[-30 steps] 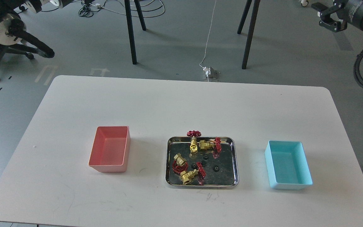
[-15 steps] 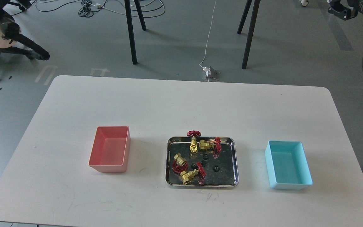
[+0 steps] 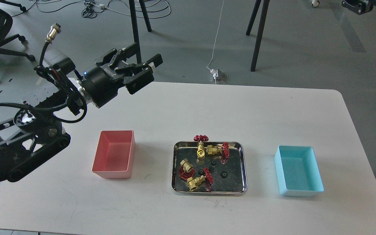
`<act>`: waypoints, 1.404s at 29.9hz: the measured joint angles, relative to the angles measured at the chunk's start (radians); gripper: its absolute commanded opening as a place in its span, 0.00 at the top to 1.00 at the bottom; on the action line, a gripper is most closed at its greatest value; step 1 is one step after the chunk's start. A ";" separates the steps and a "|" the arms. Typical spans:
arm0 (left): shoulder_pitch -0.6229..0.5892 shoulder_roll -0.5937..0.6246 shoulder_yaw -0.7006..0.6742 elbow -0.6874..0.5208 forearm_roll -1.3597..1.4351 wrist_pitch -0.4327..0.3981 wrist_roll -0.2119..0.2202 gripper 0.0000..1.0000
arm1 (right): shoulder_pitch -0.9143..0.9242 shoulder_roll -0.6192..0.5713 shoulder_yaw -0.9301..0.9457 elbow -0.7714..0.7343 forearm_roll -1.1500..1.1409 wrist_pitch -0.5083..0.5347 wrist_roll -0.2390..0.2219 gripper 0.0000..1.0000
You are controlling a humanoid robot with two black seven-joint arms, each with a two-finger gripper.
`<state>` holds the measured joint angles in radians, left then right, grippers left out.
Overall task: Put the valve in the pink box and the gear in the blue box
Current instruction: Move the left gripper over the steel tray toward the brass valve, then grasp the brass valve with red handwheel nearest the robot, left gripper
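Several brass valves with red handwheels, one of them [image 3: 201, 149], lie in a shiny steel tray [image 3: 245, 169] at the table's middle front, together with several tiny black gears such as one [image 3: 223, 174]. The pink box [image 3: 113, 173] stands empty left of the tray. The blue box [image 3: 300, 192] stands empty right of it. My left gripper [image 3: 147, 54] is open and empty, raised over the table's far left edge, well behind the pink box. Only a dark end part of my right arm [image 3: 352, 6] shows at the top right corner, far from the table.
The white table [image 3: 188, 107] has rounded corners. My left arm [image 3: 28, 143] reaches over its left side next to the pink box. Black stand legs [image 3: 137, 39], cables and a floor socket [image 3: 216, 75] lie beyond the far edge.
My left arm has swung in from the far left onto the table's left side, its open gripper now over the far edge. My right arm has moved up, nearly out of view.
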<state>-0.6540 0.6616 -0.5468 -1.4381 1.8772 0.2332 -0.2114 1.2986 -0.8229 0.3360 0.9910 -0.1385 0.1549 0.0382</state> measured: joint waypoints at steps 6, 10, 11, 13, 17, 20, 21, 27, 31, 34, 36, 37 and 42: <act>0.212 -0.122 -0.002 0.023 0.297 0.099 0.048 0.03 | 0.002 -0.002 0.000 -0.002 -0.005 0.000 0.000 0.00; 0.301 -0.197 -0.004 0.061 0.304 0.113 0.062 0.03 | 0.000 -0.003 -0.001 -0.001 -0.036 0.000 0.000 0.00; 0.315 -0.213 -0.003 0.073 0.304 0.113 0.062 0.03 | -0.001 -0.003 -0.001 -0.001 -0.042 0.000 0.000 0.00; 0.338 -0.235 -0.001 0.093 0.304 0.113 0.063 0.03 | -0.002 -0.003 -0.001 -0.001 -0.047 0.000 0.000 0.00; 0.398 -0.280 0.001 0.144 0.305 0.111 0.063 0.03 | -0.002 -0.003 -0.005 -0.002 -0.052 0.000 0.000 0.00; 0.423 -0.321 0.001 0.195 0.305 0.110 0.063 0.03 | -0.003 -0.003 -0.008 -0.003 -0.065 0.000 0.000 0.00; 0.430 -0.337 0.005 0.213 0.305 0.110 0.063 0.03 | -0.003 -0.003 -0.009 -0.003 -0.072 0.000 0.000 0.00; 0.454 -0.420 0.041 0.274 0.305 0.110 0.062 0.03 | -0.005 -0.002 -0.013 -0.003 -0.087 0.000 0.000 0.00; 0.452 -0.454 0.044 0.306 0.305 0.110 0.062 0.03 | -0.006 -0.002 -0.015 -0.004 -0.087 0.000 -0.001 0.00; 0.443 -0.466 0.045 0.321 0.305 0.109 0.062 0.03 | -0.006 -0.001 -0.015 -0.004 -0.087 0.000 -0.001 0.00; 0.439 -0.470 0.053 0.337 0.305 0.109 0.062 0.03 | -0.006 -0.001 -0.015 -0.004 -0.087 0.000 -0.002 0.00; 0.433 -0.472 0.064 0.349 0.305 0.109 0.062 0.03 | -0.006 -0.001 -0.015 -0.004 -0.087 0.000 -0.004 0.00; 0.407 -0.501 0.097 0.396 0.305 0.109 0.063 0.03 | -0.002 -0.001 -0.015 -0.003 -0.087 0.000 -0.014 0.00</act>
<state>-0.2465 0.1609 -0.4502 -1.0417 2.1818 0.3420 -0.1489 1.2967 -0.8237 0.3207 0.9878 -0.2255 0.1549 0.0244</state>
